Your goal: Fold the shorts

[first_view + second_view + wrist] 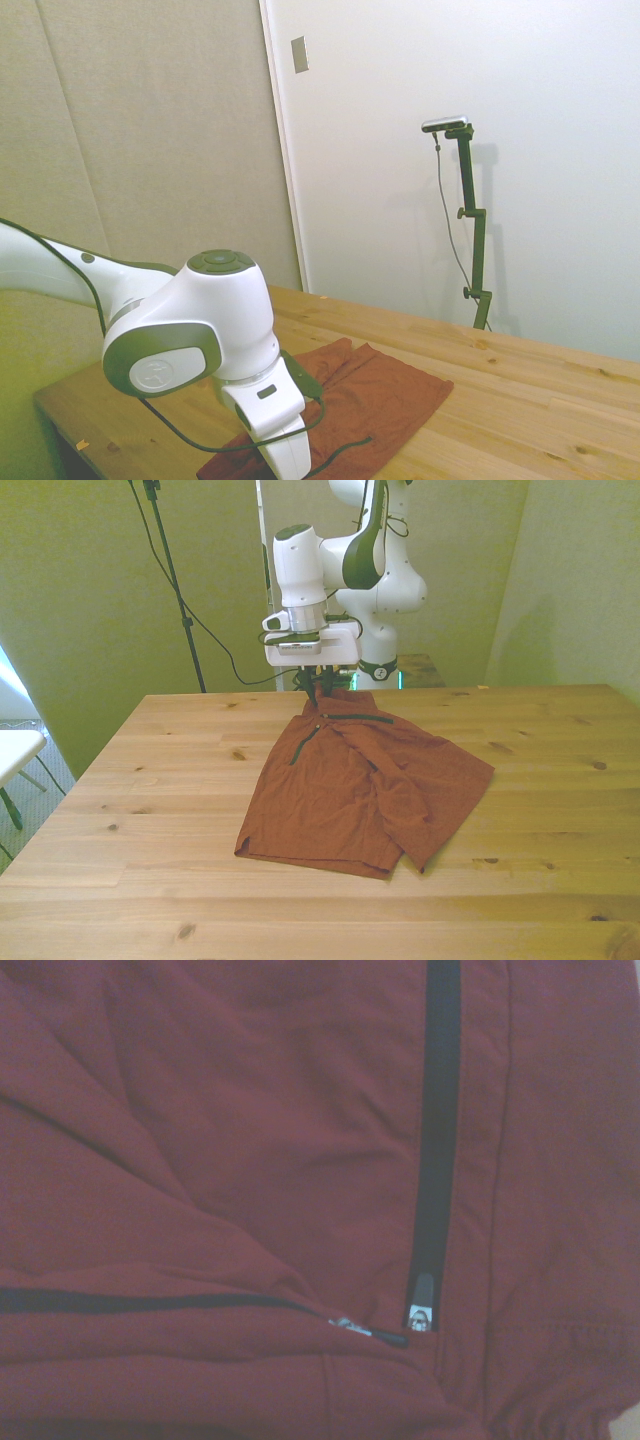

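I had the rust-red, wrinkled cloth shorts (365,785) lying spread on the pale wooden plank table (150,780), roughly at its middle in the front view. They lay partly doubled over: one flap ran out toward the front view's right, and the near hem sat well back from the near table edge. Two dark zipper lines crossed the fabric near its far end.

The white arm's two-finger gripper (315,685) was down at the far edge of the shorts, with the dark fingertips at the cloth there. From the front view I could not tell how wide the jaws stood, nor whether they had pinched any fabric; the fingers were small and dark against the garment. In the side view the fingers were out of frame, below the bottom edge.

The wrist view was filled by the red fabric (250,1160), with one black zipper (435,1140) running straight to a small metal pull (421,1315) and a second thin dark zipper line (150,1302) meeting it at nearly a right angle. Soft creases ran diagonally across the cloth.
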Available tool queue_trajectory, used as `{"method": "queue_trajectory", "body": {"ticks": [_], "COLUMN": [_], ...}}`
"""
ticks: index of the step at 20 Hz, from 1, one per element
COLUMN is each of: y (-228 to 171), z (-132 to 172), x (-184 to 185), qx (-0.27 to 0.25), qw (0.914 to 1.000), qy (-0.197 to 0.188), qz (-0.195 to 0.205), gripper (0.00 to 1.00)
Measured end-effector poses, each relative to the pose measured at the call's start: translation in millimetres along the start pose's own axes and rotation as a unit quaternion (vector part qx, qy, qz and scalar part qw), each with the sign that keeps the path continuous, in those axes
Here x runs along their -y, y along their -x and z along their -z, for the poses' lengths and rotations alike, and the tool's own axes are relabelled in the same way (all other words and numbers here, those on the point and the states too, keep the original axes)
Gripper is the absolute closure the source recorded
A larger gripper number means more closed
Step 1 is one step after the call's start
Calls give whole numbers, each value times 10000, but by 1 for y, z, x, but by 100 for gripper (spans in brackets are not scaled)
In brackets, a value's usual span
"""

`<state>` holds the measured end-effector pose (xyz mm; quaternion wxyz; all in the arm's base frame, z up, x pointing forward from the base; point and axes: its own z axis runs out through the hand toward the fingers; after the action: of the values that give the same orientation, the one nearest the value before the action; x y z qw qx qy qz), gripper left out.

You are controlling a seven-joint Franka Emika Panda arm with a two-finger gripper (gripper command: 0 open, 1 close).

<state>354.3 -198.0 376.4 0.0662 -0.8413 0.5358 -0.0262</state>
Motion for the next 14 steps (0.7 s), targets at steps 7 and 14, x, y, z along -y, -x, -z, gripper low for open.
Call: {"method": "queue_trajectory", "body": {"ticks": [7, 14], "y": [0, 10], "z": [-1, 46], "x": [4, 5], "qx": [-4, -240], "qw": [10000, 9995], "qy": [23, -156], "qz": [37, 163], "gripper": [0, 0]}}
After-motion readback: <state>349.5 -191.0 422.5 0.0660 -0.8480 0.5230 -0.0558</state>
